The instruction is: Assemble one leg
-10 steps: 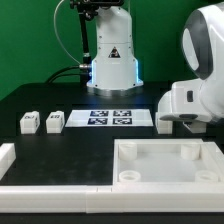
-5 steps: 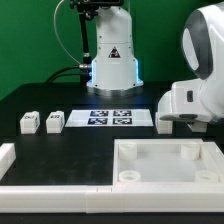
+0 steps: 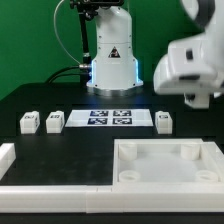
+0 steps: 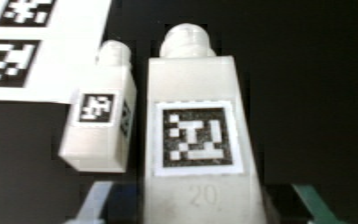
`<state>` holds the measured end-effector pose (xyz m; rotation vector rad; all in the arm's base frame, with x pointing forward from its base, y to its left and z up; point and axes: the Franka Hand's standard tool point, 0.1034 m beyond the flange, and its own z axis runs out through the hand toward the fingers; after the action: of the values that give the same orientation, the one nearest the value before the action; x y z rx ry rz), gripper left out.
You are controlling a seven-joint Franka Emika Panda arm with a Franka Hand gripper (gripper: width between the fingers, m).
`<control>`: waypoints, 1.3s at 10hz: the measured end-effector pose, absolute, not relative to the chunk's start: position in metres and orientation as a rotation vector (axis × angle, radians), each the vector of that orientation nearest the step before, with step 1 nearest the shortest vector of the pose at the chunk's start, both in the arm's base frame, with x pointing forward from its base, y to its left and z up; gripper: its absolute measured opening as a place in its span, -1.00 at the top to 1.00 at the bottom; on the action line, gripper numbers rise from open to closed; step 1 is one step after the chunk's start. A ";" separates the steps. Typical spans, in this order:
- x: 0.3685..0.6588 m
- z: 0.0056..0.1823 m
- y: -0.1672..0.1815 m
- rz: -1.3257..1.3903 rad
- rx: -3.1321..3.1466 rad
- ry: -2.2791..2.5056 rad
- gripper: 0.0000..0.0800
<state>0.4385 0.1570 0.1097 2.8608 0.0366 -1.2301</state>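
In the wrist view a white leg (image 4: 197, 120) with a square marker and the number 20 stands large between my gripper's (image 4: 195, 205) fingers (image 4: 108, 200), lifted off the black table. A second leg (image 4: 101, 110) lies on the table beside it, next to the marker board (image 4: 25, 45). In the exterior view that second leg (image 3: 163, 121) lies on the table and two more legs (image 3: 30, 122) (image 3: 54, 121) lie at the exterior view's left. My hand (image 3: 190, 65) is raised at the upper right; the held leg is hidden there.
The large white square tray-like piece (image 3: 165, 178) with corner sockets lies at the front right. A white wall piece (image 3: 40, 176) runs along the front left. The marker board (image 3: 110, 118) lies at centre. The robot base (image 3: 110, 60) stands behind.
My hand has risen from table level at the exterior view's right, uncovering the leg that lies next to the marker board. The other legs have not moved.
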 end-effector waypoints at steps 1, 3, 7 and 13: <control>0.442 0.105 0.159 -1.203 2.879 0.035 0.27; 0.461 0.102 0.166 -0.864 3.034 0.024 0.27; 0.559 0.167 0.131 -0.264 3.172 0.179 0.27; 0.576 0.173 0.140 0.747 3.175 0.154 0.27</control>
<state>0.5758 0.1404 0.1727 3.1753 0.1545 0.7475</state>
